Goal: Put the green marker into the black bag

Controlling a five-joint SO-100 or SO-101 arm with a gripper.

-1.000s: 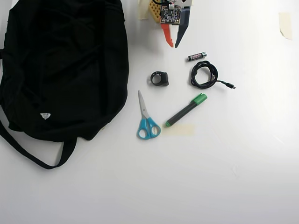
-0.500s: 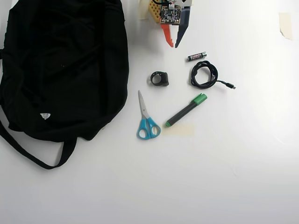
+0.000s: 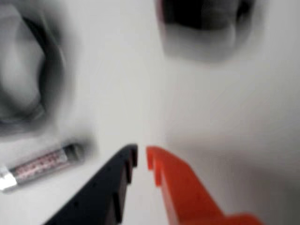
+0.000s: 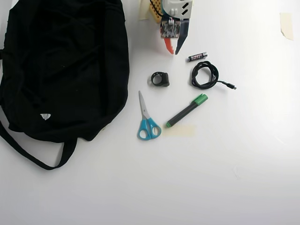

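Orange and dark-blue fingers sit almost together, just a thin sliver of gap between the tips, and the gripper (image 3: 141,154) has nothing in it; in the overhead view the gripper (image 4: 174,50) hangs over bare white table (image 4: 211,178) near the top edge. Right beside it is the small battery (image 4: 197,56), which the wrist view shows blurry at lower left (image 3: 44,164). A bit further out are a coiled black cable (image 4: 205,75) and a small black ring-shaped thing (image 4: 160,78). Beyond those the green marker (image 4: 186,110) lies flat and diagonal, its green cap pointing toward the cable, with the blue-handled scissors (image 4: 147,119) just left of it. The black bag (image 4: 65,65) is slumped way over on the left, well apart from the marker.
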